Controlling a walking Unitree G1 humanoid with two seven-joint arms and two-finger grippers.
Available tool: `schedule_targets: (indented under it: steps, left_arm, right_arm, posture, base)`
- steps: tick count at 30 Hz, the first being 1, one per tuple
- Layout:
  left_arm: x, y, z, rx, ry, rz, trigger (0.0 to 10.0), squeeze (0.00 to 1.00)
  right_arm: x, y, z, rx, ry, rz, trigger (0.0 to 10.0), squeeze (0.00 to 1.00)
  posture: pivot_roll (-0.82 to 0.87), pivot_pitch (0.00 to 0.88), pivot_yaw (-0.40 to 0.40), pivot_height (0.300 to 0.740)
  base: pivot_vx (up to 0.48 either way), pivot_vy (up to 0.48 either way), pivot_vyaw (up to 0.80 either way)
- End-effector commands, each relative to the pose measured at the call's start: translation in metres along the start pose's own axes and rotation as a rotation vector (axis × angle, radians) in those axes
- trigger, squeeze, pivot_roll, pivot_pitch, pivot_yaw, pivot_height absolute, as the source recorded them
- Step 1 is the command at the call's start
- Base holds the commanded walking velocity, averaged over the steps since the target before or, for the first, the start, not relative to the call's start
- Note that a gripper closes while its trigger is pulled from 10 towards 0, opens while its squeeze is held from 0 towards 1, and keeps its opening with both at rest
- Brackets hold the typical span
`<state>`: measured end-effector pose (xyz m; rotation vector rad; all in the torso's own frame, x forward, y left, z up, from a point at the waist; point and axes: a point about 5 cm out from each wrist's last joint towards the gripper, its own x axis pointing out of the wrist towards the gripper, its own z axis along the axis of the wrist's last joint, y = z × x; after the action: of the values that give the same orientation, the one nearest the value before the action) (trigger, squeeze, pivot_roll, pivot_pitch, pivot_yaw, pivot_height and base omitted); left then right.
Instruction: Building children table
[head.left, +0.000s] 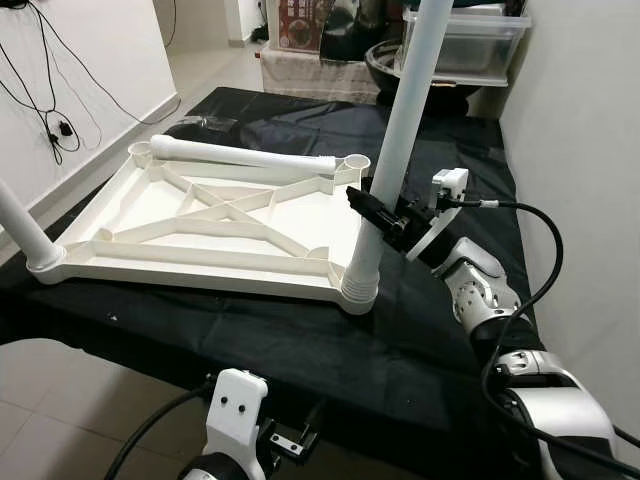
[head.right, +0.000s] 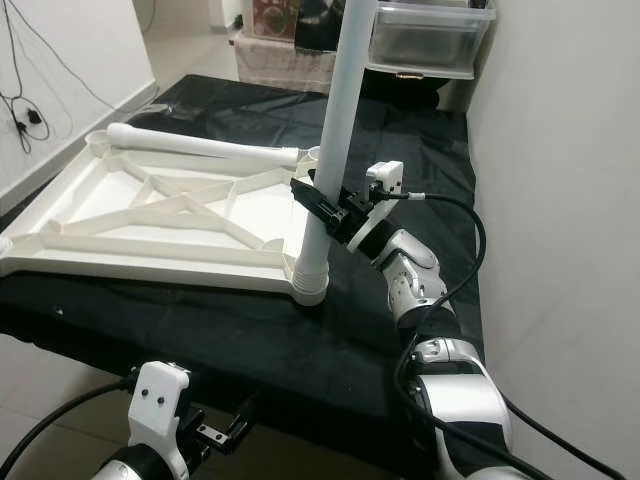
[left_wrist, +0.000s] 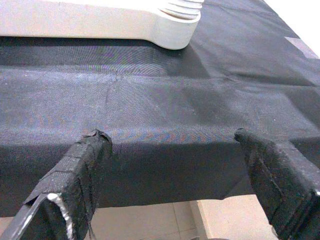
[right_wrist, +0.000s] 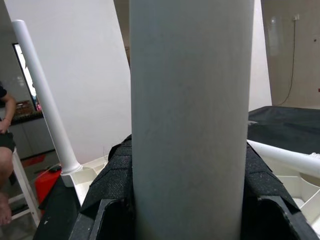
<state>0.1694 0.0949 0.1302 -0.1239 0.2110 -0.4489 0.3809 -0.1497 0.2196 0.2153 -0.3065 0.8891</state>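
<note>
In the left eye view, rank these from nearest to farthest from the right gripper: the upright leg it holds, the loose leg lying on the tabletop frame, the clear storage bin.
1. Upright leg: inside the right gripper jaws, at the frame's near right corner.
2. Loose leg: lying along the frame's far edge, to the gripper's left.
3. Clear storage bin: beyond the black cloth.

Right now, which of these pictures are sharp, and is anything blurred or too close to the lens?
Both eye views are sharp and evenly lit. In the right wrist view the table leg sits so close that it looks soft. In the left wrist view the left gripper fingers look slightly blurred, the black cloth crisp.
</note>
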Motion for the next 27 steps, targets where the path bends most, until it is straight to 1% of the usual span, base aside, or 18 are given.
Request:
schedule_targets:
  steps: [1, 4, 5, 6, 7, 8, 10, 13, 14, 15, 18, 19, 21, 23, 24, 25, 26, 27]
  left_arm:
    - [-0.001, 0.001, -0.003, 0.004, 0.014, 0.002, 10.0, 0.00]
    - [0.000, 0.001, -0.003, 0.006, 0.013, 0.003, 10.0, 0.00]
    - [0.000, 0.001, -0.003, 0.006, 0.013, 0.003, 10.0, 0.00]
    - [0.000, 0.002, -0.003, 0.008, 0.011, 0.003, 10.0, 0.00]
    - [0.001, 0.003, -0.002, 0.015, 0.007, -0.001, 10.0, 0.00]
    - [0.001, 0.003, -0.002, 0.015, 0.007, -0.001, 10.0, 0.00]
    - [0.004, 0.004, -0.001, 0.015, 0.000, -0.004, 10.0, 0.00]
    - [0.005, 0.005, -0.001, 0.013, -0.001, -0.004, 10.0, 0.00]
    - [0.006, 0.005, -0.002, 0.013, 0.001, 0.000, 10.0, 0.83]
    - [0.007, 0.007, -0.002, 0.004, -0.005, 0.007, 10.0, 1.00]
    - [0.009, 0.008, -0.002, -0.003, -0.009, 0.012, 10.0, 1.00]
    - [0.012, 0.013, 0.004, 0.034, -0.038, 0.051, 10.0, 1.00]
    - [0.021, 0.026, 0.020, 0.161, -0.090, 0.134, 10.0, 1.00]
    - [0.021, 0.026, 0.020, 0.161, -0.090, 0.134, 10.0, 1.00]
    - [0.029, 0.035, 0.036, 0.254, -0.127, 0.167, 10.0, 1.00]
    - [0.033, 0.038, 0.042, 0.286, -0.140, 0.167, 10.0, 0.90]
    - [0.035, 0.039, 0.046, 0.304, -0.148, 0.163, 10.0, 0.90]
    - [0.040, 0.039, 0.052, 0.316, -0.163, 0.143, 10.0, 0.00]
  right_arm:
    - [-0.009, 0.005, -0.026, 0.030, 0.101, -0.005, 10.0, 0.00]
    - [-0.008, 0.002, -0.024, -0.022, 0.113, -0.065, 10.0, 0.00]
    - [-0.008, 0.002, -0.024, -0.022, 0.113, -0.065, 10.0, 0.00]
    - [-0.004, 0.000, -0.020, -0.022, 0.095, -0.108, 10.0, 0.00]
    - [0.005, 0.001, -0.005, -0.034, 0.030, -0.121, 10.0, 0.00]
    - [0.005, 0.001, -0.005, -0.034, 0.030, -0.121, 10.0, 0.00]
    - [0.019, 0.007, 0.022, -0.034, -0.090, -0.106, 10.0, 0.00]
    - [0.021, 0.010, 0.029, -0.033, -0.120, -0.094, 10.0, 0.00]
    - [0.025, 0.015, 0.041, -0.031, -0.154, -0.048, 10.0, 0.00]
    - [0.029, 0.020, 0.052, -0.045, -0.184, -0.013, 10.0, 0.00]
    - [0.031, 0.024, 0.060, -0.055, -0.204, 0.011, 10.0, 0.00]
    - [0.034, 0.027, 0.066, -0.089, -0.221, 0.008, 10.0, 0.00]
    - [0.035, 0.030, 0.067, -0.148, -0.206, -0.053, 10.0, 0.00]
    - [0.035, 0.030, 0.067, -0.148, -0.206, -0.053, 10.0, 0.00]
    - [0.034, 0.035, 0.063, -0.162, -0.191, -0.101, 10.0, 0.00]
    - [0.033, 0.038, 0.060, -0.152, -0.187, -0.105, 10.0, 0.00]
    - [0.033, 0.041, 0.059, -0.142, -0.185, -0.103, 10.0, 0.00]
    - [0.032, 0.046, 0.054, -0.131, -0.175, -0.091, 10.0, 0.00]
  posture:
    - [0.11, 0.115, -0.042, 0.740]
    - [0.10, 0.114, -0.043, 0.740]
    - [0.10, 0.114, -0.043, 0.740]
    - [0.10, 0.111, -0.042, 0.740]
    - [0.10, 0.104, -0.040, 0.740]
    - [0.10, 0.104, -0.040, 0.740]
    - [0.10, 0.097, -0.041, 0.740]
    - [0.10, 0.097, -0.041, 0.740]
    - [0.09, 0.081, -0.040, 0.740]
    - [0.09, 0.075, -0.042, 0.740]
    - [0.09, 0.073, -0.041, 0.740]
    - [0.08, 0.064, -0.043, 0.740]
    - [0.08, 0.056, -0.042, 0.740]
    - [0.08, 0.056, -0.042, 0.740]
    - [0.08, 0.049, -0.042, 0.740]
    - [0.08, 0.046, -0.041, 0.740]
    - [0.08, 0.046, -0.041, 0.740]
    - [0.08, 0.044, -0.037, 0.740]
  base:
    - [0.000, 0.000, 0.00]
    - [0.000, 0.000, 0.00]
    - [0.000, 0.000, 0.00]
    - [0.000, 0.000, 0.00]
    - [0.000, 0.000, 0.00]
    - [0.000, 0.000, 0.00]
    - [0.000, 0.000, 0.00]
    - [0.000, 0.000, 0.00]
    - [0.000, 0.000, 0.00]
    - [0.000, 0.000, 0.00]
    - [0.000, 0.000, 0.00]
    - [0.000, 0.000, 0.00]
    - [0.000, 0.000, 0.00]
    - [0.000, 0.000, 0.00]
    - [0.000, 0.000, 0.00]
    - [0.000, 0.000, 0.00]
    - [0.000, 0.000, 0.00]
    - [0.000, 0.000, 0.00]
